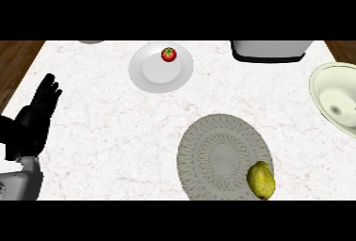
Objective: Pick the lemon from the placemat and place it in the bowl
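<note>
Noted left robot hand (33,120) resting at frame's left edge, fingers spread upright, empty; saw no right robot hand. Judged the pick not yet begun: needed a reach toward lemon (261,180), yellow-green, oval, lying on placemat's (215,155) lower-right edge, bowl (321,89) far right.

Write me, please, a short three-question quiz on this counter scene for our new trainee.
1. True or false: the lemon lies at the middle of the placemat.
2. Multiple choice: what sits on the white plate? A) a red tomato B) a green apple C) a spoon
3. Fill in: in the head view, the bowl stands at the counter's ___ edge.

Key: 1 false, as it lies near the placemat's lower right edge; 2 A; 3 right.
</note>
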Controlling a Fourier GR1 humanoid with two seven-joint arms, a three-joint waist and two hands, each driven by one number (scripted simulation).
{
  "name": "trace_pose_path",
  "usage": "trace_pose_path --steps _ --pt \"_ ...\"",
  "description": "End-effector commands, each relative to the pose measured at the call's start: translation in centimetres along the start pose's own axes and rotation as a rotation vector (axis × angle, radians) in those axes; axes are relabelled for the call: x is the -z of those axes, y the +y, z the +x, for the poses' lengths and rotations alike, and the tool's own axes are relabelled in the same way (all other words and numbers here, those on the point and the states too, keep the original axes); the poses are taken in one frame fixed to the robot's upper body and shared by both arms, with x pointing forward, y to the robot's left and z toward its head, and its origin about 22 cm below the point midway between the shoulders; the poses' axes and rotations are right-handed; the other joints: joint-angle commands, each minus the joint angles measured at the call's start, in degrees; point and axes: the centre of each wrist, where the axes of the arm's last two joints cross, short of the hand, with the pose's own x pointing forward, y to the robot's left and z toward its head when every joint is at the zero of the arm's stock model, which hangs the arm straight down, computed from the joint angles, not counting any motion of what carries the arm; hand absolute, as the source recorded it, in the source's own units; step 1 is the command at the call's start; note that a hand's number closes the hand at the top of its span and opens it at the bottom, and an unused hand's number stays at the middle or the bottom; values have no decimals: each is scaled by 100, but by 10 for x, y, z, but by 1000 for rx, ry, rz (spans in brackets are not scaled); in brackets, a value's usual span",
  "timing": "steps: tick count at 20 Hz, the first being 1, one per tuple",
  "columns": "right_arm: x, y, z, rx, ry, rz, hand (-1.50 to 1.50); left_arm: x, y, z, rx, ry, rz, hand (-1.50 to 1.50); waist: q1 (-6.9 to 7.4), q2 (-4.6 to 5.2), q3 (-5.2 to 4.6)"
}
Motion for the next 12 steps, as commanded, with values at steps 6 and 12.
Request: trace_pose_path --steps 6,12 --pt "45 11 -73 54 35 -10 150 15 18 -5 -13 4 -24 0 107 43 4" --pt "62 34 -93 48 33 1 150 17 -2 -11 -8 0 -15 0 127 57 7"
